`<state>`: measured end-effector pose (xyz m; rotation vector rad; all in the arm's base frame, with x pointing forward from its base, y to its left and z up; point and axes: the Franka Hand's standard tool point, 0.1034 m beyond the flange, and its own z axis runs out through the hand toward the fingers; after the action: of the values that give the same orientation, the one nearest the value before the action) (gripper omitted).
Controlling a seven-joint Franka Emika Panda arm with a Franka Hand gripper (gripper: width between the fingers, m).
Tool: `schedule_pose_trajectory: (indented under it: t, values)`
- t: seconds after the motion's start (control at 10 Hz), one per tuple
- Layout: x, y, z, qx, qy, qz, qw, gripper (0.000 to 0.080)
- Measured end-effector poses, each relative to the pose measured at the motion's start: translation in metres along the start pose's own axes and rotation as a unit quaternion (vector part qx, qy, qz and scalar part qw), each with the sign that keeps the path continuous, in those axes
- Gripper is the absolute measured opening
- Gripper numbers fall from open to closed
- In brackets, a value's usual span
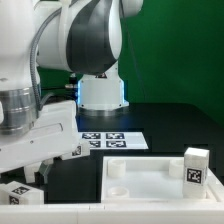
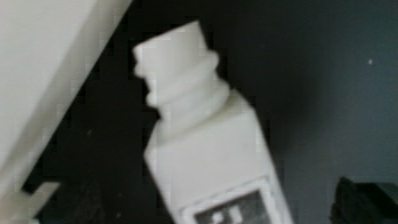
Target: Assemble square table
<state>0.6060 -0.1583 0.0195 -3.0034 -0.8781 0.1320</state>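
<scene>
At the exterior view's lower left, the gripper (image 1: 40, 168) hangs right over a threaded leg (image 2: 199, 150) lying lengthwise beneath it; whether the fingers hold it, I cannot tell.

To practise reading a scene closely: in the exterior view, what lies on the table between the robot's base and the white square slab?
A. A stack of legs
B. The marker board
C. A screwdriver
B: the marker board, printed with black-and-white tags, lies flat on the dark table, in front of the robot's base and behind the square slab.
</scene>
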Motion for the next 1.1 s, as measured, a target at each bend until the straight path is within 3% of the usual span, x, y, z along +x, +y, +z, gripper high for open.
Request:
schedule_pose_trajectory:
  t: [0.1,0.2,0.3,0.5,0.7,0.9,1.0,1.1]
  values:
    - [0.000,-0.001,0.001,-0.001,0.000,0.006,1.000,0.0649]
    - [-0.001,0.000,0.001,-0.001,0.000,0.007,1.000,0.0523]
    - [-0.001,0.000,0.001,-0.001,0.000,0.007,1.000,0.0523]
    - [-0.001,0.000,0.001,-0.001,0.000,0.007,1.000,0.0280]
    - [0.002,-0.009,-0.006,-0.004,0.006,0.029,1.000,0.0281]
    - [0.000,-0.049,-0.036,-0.008,0.023,0.076,0.997,0.0281]
    - [-0.001,-0.059,-0.046,-0.017,0.037,0.128,0.991,0.0281]
    - [-0.004,-0.060,-0.043,-0.014,0.033,0.119,0.992,0.0281]
